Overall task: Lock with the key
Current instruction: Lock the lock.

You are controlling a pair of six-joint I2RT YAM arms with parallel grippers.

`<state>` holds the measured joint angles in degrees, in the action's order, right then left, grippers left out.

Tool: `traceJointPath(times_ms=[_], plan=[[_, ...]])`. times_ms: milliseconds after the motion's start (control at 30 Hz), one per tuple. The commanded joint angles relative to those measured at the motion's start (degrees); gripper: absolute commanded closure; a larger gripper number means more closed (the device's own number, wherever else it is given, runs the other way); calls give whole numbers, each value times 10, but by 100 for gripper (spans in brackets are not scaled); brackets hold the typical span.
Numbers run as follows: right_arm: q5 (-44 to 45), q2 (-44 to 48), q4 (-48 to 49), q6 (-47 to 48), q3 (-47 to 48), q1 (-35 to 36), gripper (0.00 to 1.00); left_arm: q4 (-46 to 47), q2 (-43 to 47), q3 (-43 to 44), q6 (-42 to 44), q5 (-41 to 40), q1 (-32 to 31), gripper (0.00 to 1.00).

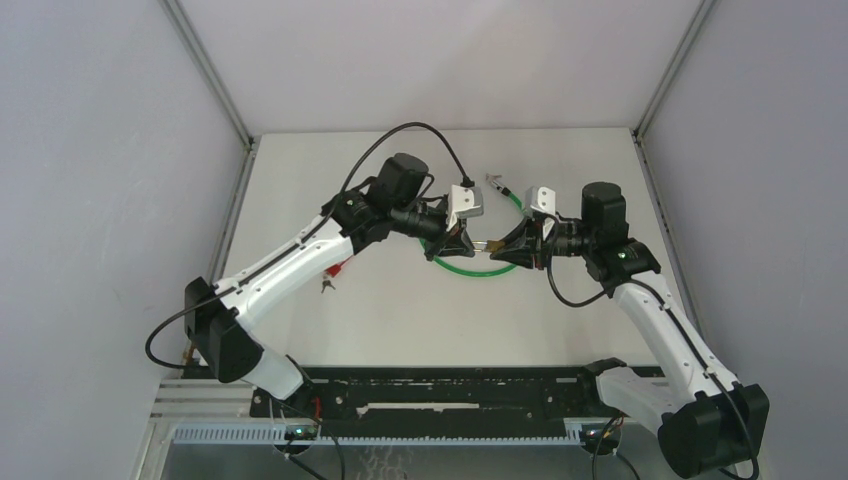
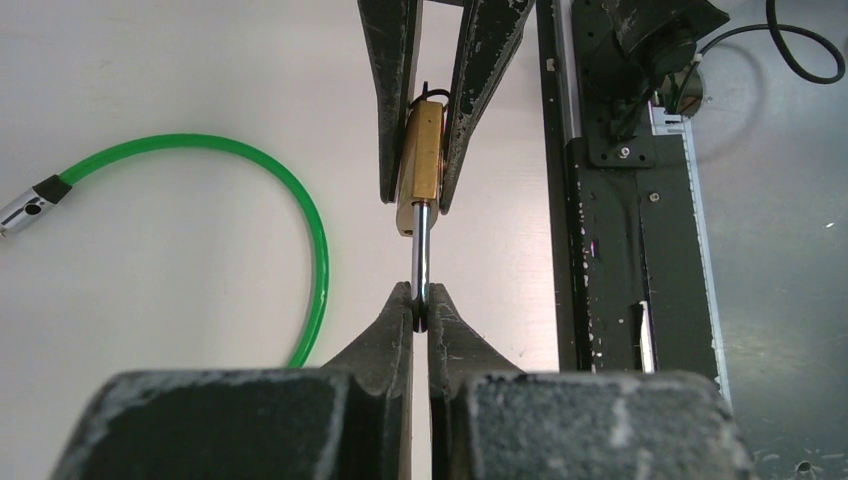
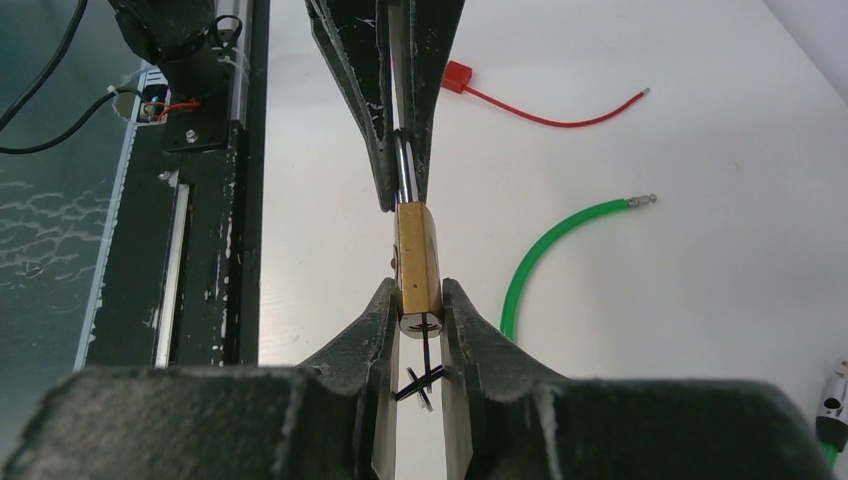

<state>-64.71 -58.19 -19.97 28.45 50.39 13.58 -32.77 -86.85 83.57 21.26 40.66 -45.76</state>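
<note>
The padlock [image 3: 418,265] hangs above the table [image 1: 400,320], strung between my two grippers, with its long axis lying straight along the line from one wrist to the other. Its brass body sits in my right gripper [image 3: 420,300], whose fingers are partly spread and pressed flat on the two broad faces. The steel shackle [image 2: 421,260] points the opposite way, into my left gripper [image 2: 420,315], which is squeezed nearly together on the bend of the shackle. That leaves the keyway [image 3: 421,323] facing back toward my right wrist, sunk between my own right fingers. A thin black wire loop [image 3: 420,385] dangles just below it; I cannot tell whether any key is seated there, and I see no key blade.

I judge the key has to travel along that same axis, coming in from the right-wrist side, and that is exactly the end I have boxed in. A small dark thing [image 1: 326,286] that may be the key lies on the table beside my left forearm, well apart from the lock, but it is too small to be sure. The green cable [image 2: 300,200] curls on the table under the lock, and a red tag [image 3: 457,76] lies off beyond my left gripper
</note>
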Motion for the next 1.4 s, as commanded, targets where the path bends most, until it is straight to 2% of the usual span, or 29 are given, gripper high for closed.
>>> traceJointPath(times_ms=[0, 267, 667, 1033, 1367], plan=[[-25, 3, 27, 8, 21, -2, 100, -9, 18, 17, 23, 3, -10, 99], [-61, -5, 36, -14, 21, -1, 100, 16, 10, 26, 2, 6, -10, 100], [-58, -6, 41, -21, 21, 11, 100, 39, -4, 26, -21, 10, -28, 100], [-28, -4, 48, -29, 20, 21, 100, 98, -4, 13, -52, 9, -35, 100], [-14, 25, 97, -52, -2, 20, 100, 169, -22, -11, -147, 73, -36, 100]])
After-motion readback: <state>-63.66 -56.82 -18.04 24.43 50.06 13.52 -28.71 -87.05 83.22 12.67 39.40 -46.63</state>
